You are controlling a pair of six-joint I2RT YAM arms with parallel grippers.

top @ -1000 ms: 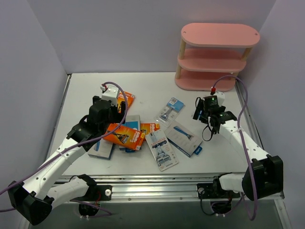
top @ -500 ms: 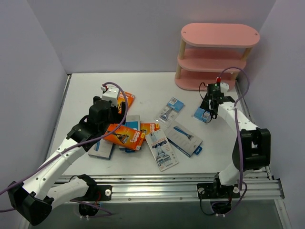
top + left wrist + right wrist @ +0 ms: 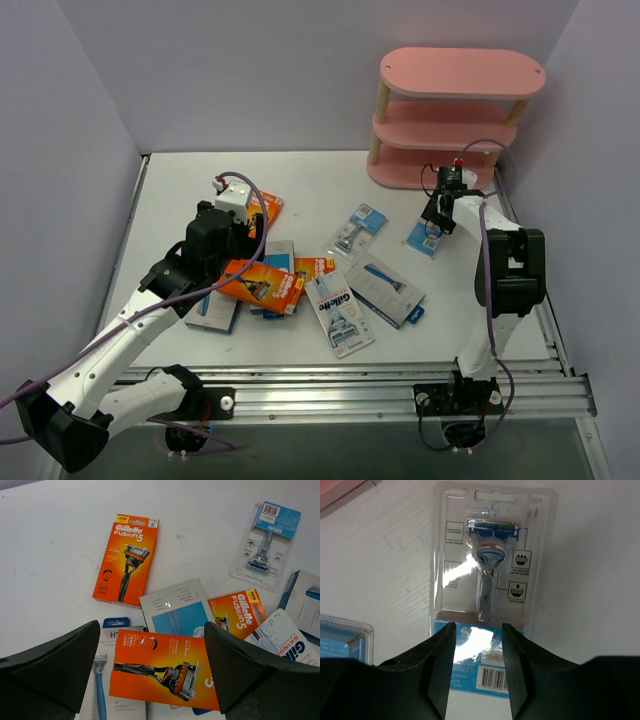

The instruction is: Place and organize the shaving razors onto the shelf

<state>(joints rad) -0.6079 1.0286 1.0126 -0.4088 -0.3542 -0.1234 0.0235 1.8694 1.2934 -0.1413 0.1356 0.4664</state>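
Pale lilac walls [image 3: 250, 70] enclose a white table [image 3: 300, 180]. At left, the left gripper [image 3: 151, 630] hovers with fingers spread wide above overlapping orange boxes [image 3: 165, 670]. Mid-table, more razor packs [image 3: 340, 310] lie flat at mixed angles. At right, a blister card [image 3: 492, 555] lies near the 3-tier pink shelf [image 3: 460, 72], its long axis in line with the right gripper [image 3: 478, 627], razor head pointing away. That gripper's fingers stand narrowly apart over the barcode end; whether they grip is unclear.

The right end effector [image 3: 434, 222] hangs over a blue blister-carded razor [image 3: 420, 242] on the tabletop [image 3: 300, 180], near the 3-tier pink shelf [image 3: 460, 75].
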